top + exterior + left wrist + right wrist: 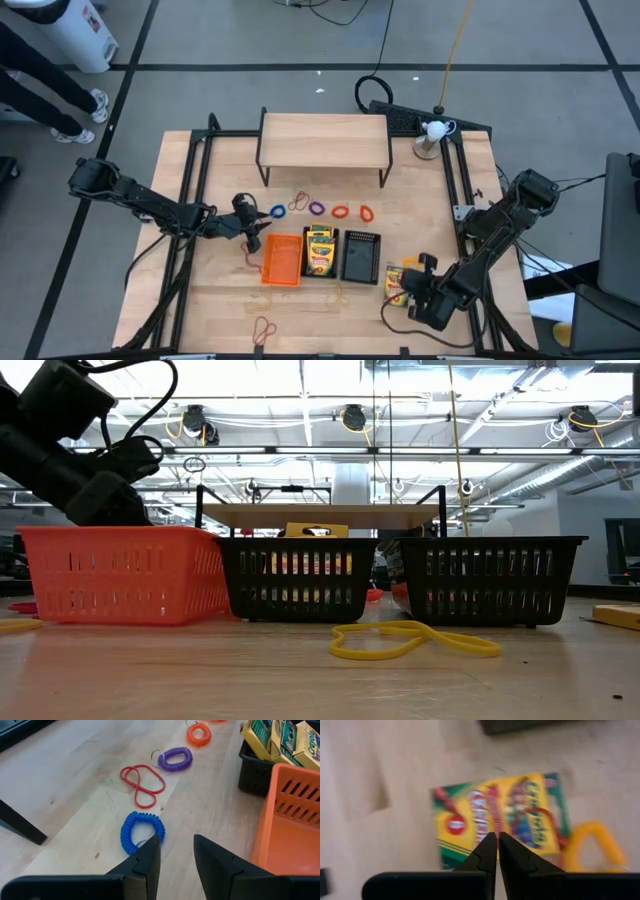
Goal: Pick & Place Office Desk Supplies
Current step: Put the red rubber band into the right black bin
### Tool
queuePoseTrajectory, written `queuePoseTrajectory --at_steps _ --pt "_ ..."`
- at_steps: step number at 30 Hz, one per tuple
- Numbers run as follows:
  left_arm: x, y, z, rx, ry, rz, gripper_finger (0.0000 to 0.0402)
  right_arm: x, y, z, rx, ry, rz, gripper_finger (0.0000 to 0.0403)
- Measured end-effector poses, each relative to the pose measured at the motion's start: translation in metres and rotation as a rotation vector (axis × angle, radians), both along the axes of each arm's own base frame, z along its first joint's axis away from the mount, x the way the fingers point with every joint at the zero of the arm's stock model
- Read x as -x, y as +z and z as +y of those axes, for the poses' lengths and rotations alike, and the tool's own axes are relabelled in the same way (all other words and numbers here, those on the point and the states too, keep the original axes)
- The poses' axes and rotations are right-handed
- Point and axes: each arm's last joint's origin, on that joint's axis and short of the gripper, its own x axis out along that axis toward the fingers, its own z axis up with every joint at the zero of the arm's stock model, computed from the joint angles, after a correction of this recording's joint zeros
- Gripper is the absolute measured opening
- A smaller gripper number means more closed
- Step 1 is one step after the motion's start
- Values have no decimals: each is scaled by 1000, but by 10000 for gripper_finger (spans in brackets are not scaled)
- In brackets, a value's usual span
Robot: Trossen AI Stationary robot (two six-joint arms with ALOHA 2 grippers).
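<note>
Yellow crayon boxes (320, 250) fill my middle tray (319, 272); one box (497, 822) and the coils (142, 831) remain out. My left gripper (175, 857) hangs parted, empty, by the blue coil; my right gripper (497, 847) is clenched empty over that box.

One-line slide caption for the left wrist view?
Left tool, open, hovers beside a blue coil band, next to the orange tray.

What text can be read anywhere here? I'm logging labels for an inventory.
Crayon box on the table: printing too blurred to read.
Crayon boxes in the middle black tray: printing cut off and too small to read.
Orange tray, coil bands and claws: no writing visible.
Nothing can be quoted with confidence.
</note>
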Motion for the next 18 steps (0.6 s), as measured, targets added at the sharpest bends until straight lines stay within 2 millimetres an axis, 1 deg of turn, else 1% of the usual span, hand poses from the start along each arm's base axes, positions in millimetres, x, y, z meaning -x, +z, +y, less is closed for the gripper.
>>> queuePoseTrajectory --at_steps 4,7,12,18 --pt "0 0 0 1 1 0 120 -5 0 -5 14 -2 2 15" --pt "0 0 0 1 1 0 120 -10 0 -9 28 5 2 28" --pt "0 0 0 1 1 0 120 -17 0 -16 41 2 8 62" --pt "0 0 0 4 0 -1 120 -20 0 -19 38 -8 8 104"
